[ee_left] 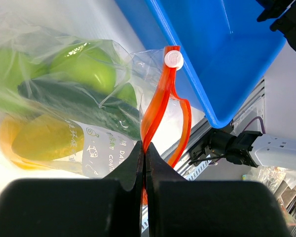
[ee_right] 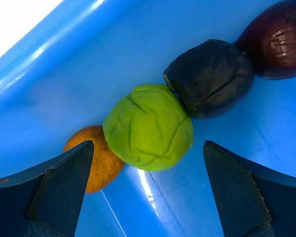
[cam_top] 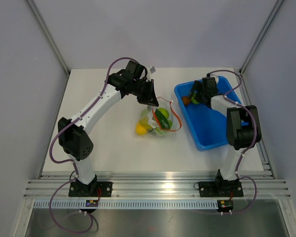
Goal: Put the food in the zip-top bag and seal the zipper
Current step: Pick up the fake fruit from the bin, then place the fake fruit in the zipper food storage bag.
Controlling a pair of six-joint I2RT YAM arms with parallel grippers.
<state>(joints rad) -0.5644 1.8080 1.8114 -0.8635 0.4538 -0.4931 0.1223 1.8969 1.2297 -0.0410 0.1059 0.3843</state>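
We count four foods [ee_right: 148, 127] in blue plastic tray [ee_right: 54, 54], right claw [ee_right: 148, 153] spread; left claw [ee_left: 145, 150] pinches red-orange zipper [ee_left: 157, 103]; clear crinkly bag [ee_left: 113, 54] lettering unreadable.

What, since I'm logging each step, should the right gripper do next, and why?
Probably lower the right gripper and close it on the green food. It is open and astride that piece in the blue tray, while the left gripper is shut on the zipper of the zip-top bag, which already holds food.

Left arm stretched to mid-surface, left hand [ee_left: 144, 150] pinched on the zipper [ee_left: 160, 98]. Right arm near far-right corner, right hand [ee_right: 148, 153] spread wide.
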